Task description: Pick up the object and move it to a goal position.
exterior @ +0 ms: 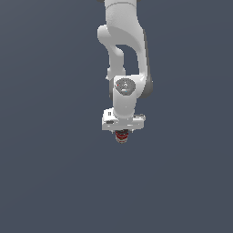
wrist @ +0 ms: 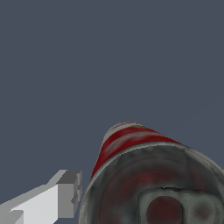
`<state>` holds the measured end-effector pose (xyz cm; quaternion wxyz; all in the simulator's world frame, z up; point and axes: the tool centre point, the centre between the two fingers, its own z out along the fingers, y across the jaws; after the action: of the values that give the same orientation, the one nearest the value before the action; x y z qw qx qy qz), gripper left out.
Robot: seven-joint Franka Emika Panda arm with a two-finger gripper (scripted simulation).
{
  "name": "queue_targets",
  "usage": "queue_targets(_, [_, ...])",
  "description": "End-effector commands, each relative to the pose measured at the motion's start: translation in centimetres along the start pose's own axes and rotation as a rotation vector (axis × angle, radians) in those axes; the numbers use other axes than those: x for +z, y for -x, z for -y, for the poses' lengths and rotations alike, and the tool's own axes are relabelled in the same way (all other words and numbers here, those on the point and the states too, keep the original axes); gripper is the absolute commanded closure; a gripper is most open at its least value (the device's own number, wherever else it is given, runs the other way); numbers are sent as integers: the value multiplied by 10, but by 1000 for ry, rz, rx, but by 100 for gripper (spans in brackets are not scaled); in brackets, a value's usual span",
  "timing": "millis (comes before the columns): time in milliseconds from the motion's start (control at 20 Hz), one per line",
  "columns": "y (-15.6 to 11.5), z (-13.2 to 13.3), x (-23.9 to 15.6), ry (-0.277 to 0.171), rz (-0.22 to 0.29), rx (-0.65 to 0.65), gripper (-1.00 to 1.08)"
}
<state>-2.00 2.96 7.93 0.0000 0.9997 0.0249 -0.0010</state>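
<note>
The can has a red-and-white label and a dark metal top, and it shows just under the white hand in the exterior view. My gripper points straight down with the can between its jaws. In the wrist view the can fills the lower right up close, tilted, with its dark top towards the camera. One white finger lies against the can's side. The other finger is hidden behind the can. The gripper looks shut on the can.
A plain dark grey-blue surface fills both views. No other objects, edges or goal marker are in view. The white arm rises above the gripper to the top of the exterior view.
</note>
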Motion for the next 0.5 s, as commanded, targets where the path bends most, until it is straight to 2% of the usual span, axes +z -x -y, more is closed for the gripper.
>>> queue_targets(0, [-1, 0, 2, 0, -1, 0, -92])
queue_targets(50, [-1, 0, 2, 0, -1, 0, 108])
queue_targets(450, [-1, 0, 2, 0, -1, 0, 108])
